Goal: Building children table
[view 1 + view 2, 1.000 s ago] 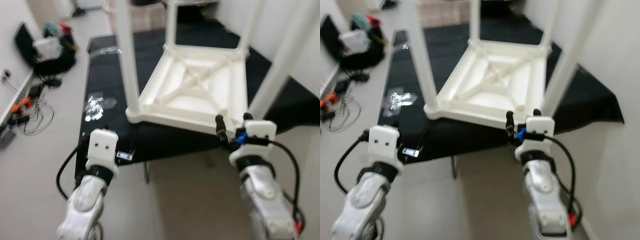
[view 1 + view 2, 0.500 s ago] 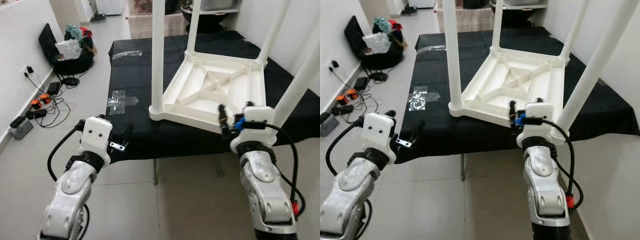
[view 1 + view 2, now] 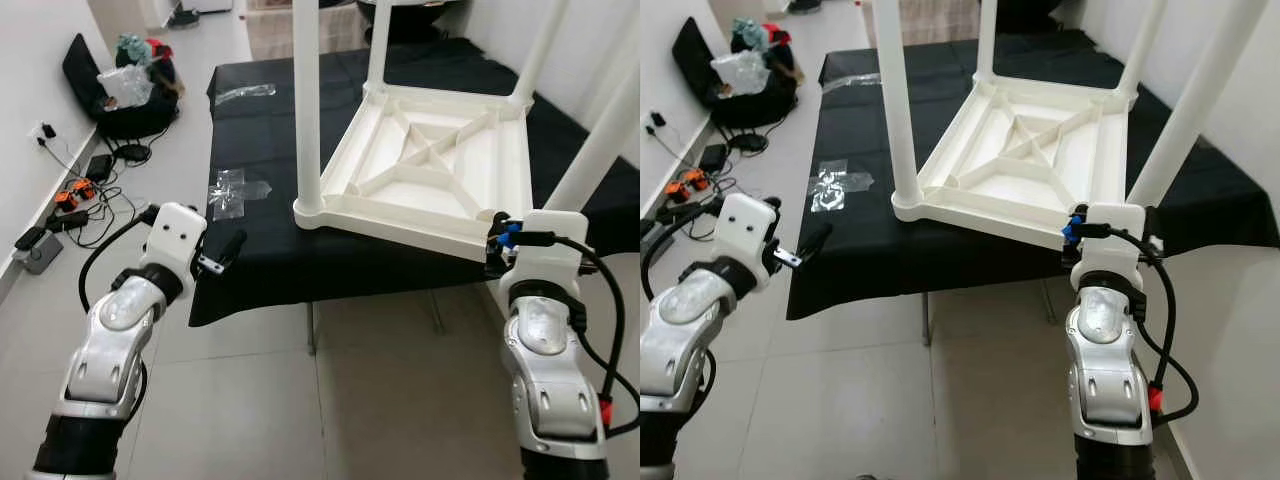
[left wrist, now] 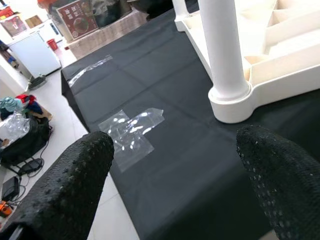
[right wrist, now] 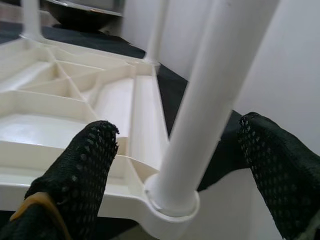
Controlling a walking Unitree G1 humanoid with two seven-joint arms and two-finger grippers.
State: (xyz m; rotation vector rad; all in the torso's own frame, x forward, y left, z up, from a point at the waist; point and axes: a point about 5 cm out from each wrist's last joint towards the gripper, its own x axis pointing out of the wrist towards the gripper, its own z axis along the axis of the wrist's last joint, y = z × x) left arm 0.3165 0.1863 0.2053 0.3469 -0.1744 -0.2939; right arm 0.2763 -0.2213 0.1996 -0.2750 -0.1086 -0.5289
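Table leg (image 5: pixel 200 115) between right claw (image 5: pixel 175 165) fingers, ungripped

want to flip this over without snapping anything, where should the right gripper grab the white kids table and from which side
Take the near-right leg of the upside-down white table low down, by its socket. It is a plain round post standing up from the corner, and the open right gripper already straddles it from the robot's side, so closing straight in looks best. Low keeps leverage on the joint small, probably.
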